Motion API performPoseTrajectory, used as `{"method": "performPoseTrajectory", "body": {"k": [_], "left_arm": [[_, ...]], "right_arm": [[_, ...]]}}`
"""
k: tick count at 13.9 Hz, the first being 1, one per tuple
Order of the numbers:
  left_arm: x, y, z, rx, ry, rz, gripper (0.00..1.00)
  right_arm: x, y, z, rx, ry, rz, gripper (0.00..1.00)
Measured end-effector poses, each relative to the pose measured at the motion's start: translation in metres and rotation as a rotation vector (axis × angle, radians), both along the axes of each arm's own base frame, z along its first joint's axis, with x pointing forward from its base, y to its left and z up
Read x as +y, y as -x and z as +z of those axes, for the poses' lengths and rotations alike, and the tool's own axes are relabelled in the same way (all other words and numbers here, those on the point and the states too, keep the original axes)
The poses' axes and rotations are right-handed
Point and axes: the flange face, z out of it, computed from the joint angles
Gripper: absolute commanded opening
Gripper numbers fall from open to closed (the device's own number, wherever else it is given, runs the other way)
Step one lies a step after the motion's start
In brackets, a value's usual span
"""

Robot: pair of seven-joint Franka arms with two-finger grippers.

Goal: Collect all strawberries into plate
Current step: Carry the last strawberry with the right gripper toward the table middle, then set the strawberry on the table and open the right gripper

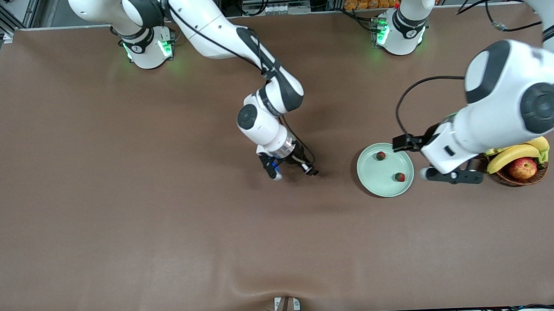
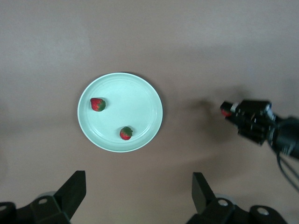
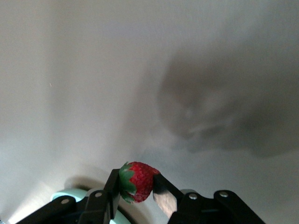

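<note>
Right gripper (image 1: 290, 170) up over bare table (image 1: 120, 204), toward the right arm's end from the plate (image 1: 376, 181); jaws closed on one strawberry (image 3: 138, 181), pinched between the fingers (image 3: 163, 196). That berry not discernible from the front. Two strawberries (image 1: 380, 156) (image 1: 400, 176) lying in the plate, apart. Left gripper (image 2: 140, 196) moving above the plate's edge nearest the fruit basket (image 1: 516, 177), jaws wide open, empty. Basket partly hidden by the left arm.
</note>
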Motion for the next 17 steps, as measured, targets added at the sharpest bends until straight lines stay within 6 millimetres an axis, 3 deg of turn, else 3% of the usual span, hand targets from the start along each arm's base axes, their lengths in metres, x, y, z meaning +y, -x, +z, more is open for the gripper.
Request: {"method": "performPoseTrajectory", "body": {"k": [1,4,8,11,13,17], "left_arm": [[-0.007,0.003,-0.012,0.005,-0.018,0.025,1.0],[-0.033,0.018,-0.055,-0.013,-0.053,0.052,1.0],[-0.045,0.046,-0.1,-0.054,-0.064,0.131,1.0],[-0.08,0.065,-0.112,-0.063,-0.061,0.131,1.0],[-0.113,0.078,-0.121,-0.086,-0.073,0.073,0.9],[-0.162,0.084,-0.157,-0.099,-0.051,0.024,0.84]], "right_arm": [[0.003,0.003,0.001,-0.001,-0.002,0.002,1.0],[0.0,-0.001,0.002,-0.008,0.003,0.0,1.0],[-0.016,-0.019,0.008,-0.017,0.026,-0.006,1.0],[-0.059,-0.06,0.029,0.033,0.1,0.025,1.0],[-0.095,-0.087,0.052,0.063,0.148,0.048,1.0],[-0.168,-0.12,0.083,0.113,0.257,0.185,1.0]]}}
